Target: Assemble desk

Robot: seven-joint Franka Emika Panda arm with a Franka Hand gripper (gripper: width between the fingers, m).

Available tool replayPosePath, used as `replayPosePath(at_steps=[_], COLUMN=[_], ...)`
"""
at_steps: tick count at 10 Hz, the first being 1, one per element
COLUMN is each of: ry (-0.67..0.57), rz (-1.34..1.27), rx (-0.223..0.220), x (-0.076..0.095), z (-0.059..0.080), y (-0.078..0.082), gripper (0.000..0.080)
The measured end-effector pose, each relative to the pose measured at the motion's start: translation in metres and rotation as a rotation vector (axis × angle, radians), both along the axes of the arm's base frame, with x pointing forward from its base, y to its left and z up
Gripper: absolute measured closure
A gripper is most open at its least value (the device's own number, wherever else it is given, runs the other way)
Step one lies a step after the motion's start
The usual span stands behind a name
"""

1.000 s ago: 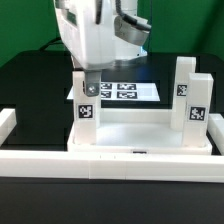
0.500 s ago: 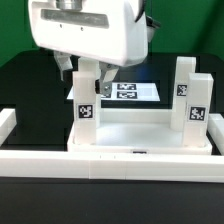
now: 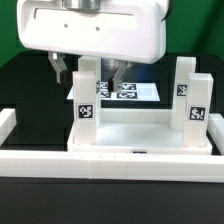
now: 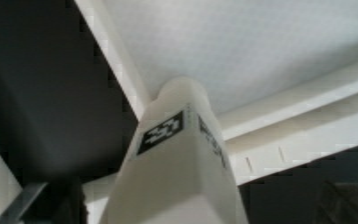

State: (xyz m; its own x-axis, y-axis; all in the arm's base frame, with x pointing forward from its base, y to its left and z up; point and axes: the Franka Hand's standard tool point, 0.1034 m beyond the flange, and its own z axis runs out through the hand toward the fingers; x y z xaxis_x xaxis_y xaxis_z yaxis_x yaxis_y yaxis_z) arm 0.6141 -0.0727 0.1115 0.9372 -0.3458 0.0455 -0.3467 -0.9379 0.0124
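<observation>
Exterior view gives us the desk top (image 3: 140, 128) lying as a shallow white tray just behind the long border rail (image 3: 110, 158), with the marker board (image 3: 126, 90) flat on the far side of it. Four legs stand upright from its corners: a near one and a far one on the exterior view's left (image 3: 87, 100), and a near one (image 3: 197, 104) and a far one (image 3: 182, 84) on the exterior view's right. Each carries a black-and-white tag.

We see the claw (image 3: 88, 74) hanging over a left leg with its fingers (image 3: 60, 70) spread wide apart, one on either side of the leg's upper end. Neither finger appears to press the leg, so nothing is held. The wrist view looks down along this same leg (image 4: 167, 160), its tag (image 4: 163, 130) facing us and the tray floor (image 4: 265, 50) beyond. The leg sits roughly central there, though the fingertips themselves are hard to make out.

We judge the step in hand to be gripping this leg, probably to turn or seat it in its corner socket. To do it well, we would keep the leg centred between the fingers and come down enough to catch its flat sides squarely. Closing evenly should keep one pad from shoving the leg sideways and tilting it. We would also stay clear of the tray's wall.
</observation>
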Motion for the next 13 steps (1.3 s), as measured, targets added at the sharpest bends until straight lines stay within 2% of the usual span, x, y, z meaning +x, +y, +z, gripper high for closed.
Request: replayPosePath(at_steps=[6, 7, 8, 9, 10, 13], ry=[0.014, 0.014, 0.014, 0.014, 0.014, 0.011], rz=[0.371, 0.38, 0.375, 0.374, 0.374, 0.309], rx=[-0.026, -0.026, -0.026, -0.026, -0.026, -0.023], x=[-0.0004, -0.0003, -0.0004, -0.0004, -0.0003, -0.0004], z=[0.0001, 0.0001, -0.0001, -0.0001, 0.0, -0.0001], y=[-0.0054, -0.0056, -0.0057, -0.0059, -0.0058, -0.0058], gripper=[0.015, 0.0272, 0.0272, 0.0408, 0.0512, 0.0511])
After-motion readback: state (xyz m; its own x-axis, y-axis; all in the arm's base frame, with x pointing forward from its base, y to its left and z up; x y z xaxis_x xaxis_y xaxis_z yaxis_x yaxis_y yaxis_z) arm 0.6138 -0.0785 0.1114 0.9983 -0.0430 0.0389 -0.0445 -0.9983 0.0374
